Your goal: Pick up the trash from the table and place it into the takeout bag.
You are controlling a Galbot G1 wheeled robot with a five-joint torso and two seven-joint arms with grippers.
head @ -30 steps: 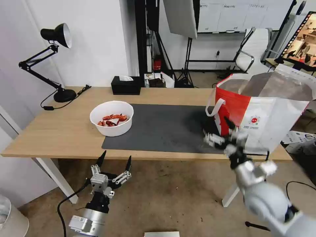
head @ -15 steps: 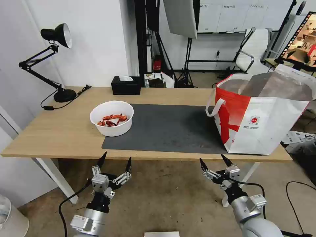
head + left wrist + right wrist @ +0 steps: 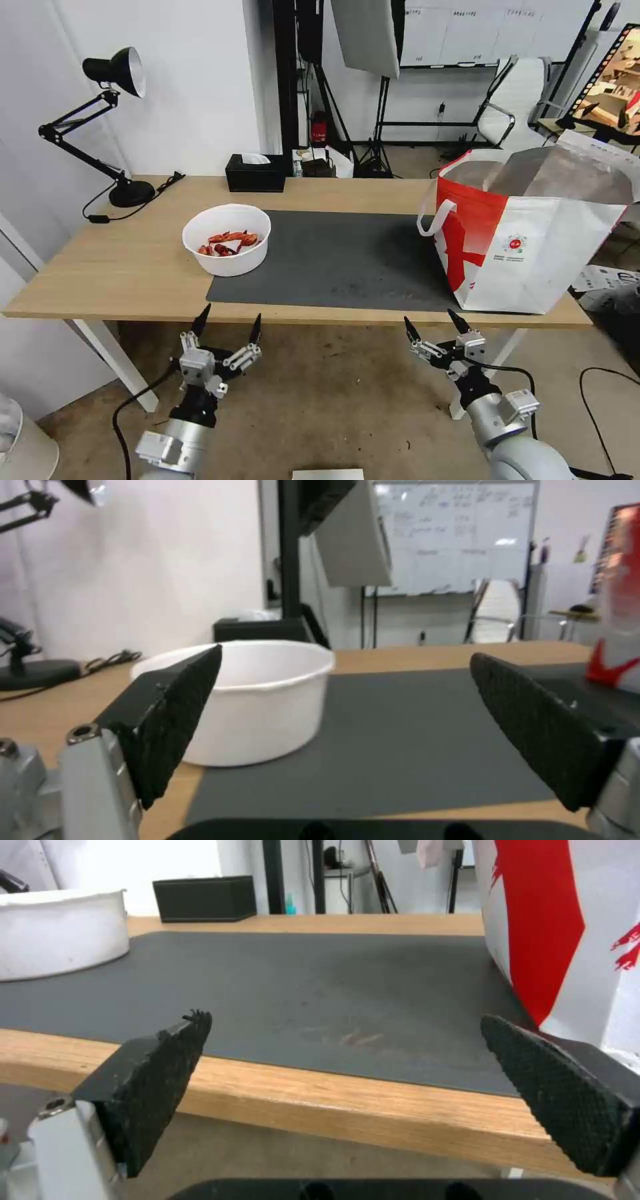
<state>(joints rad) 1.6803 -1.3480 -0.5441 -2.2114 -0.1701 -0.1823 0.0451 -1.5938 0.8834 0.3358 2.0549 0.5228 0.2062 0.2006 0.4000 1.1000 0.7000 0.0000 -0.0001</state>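
Observation:
A white bowl with red crayfish shells, the trash in view, sits on the table at the left edge of the dark grey mat. The red-and-white takeout bag stands open on the table's right end. My left gripper is open in front of the table's near edge, higher than the table top and in line with the bowl. My right gripper is open too, in front of the near edge and left of the bag. Nothing is between either pair of fingers.
A black tissue box stands at the table's back edge and a black desk lamp at the back left. Behind are a light stand, a white chair and a whiteboard. White table legs stand under the desk.
My right arm dropped from in front of the bag to just in front of the table's near edge and now holds there. My left gripper has risen slightly.

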